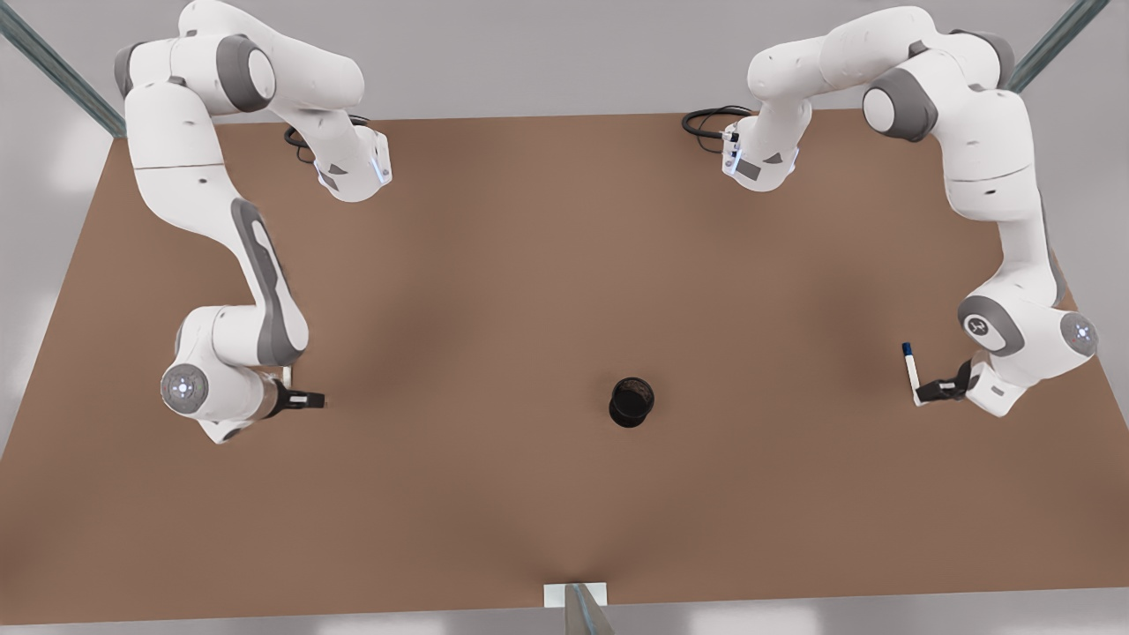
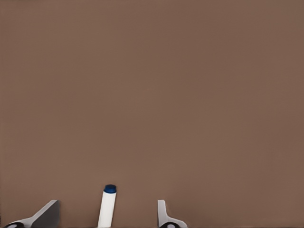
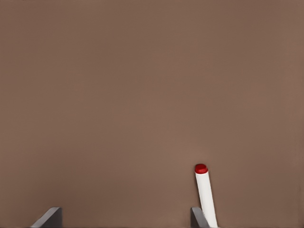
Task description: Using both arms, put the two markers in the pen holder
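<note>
Markers lie flat: blue marker [image 1: 910, 372] between left end effector's [image 1: 937, 389] spread fingers, red marker [image 3: 205, 194] beside right's.

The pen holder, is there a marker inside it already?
No, the pen holder stands empty mid-table, while the blue marker sits by the left gripper far off.
</note>
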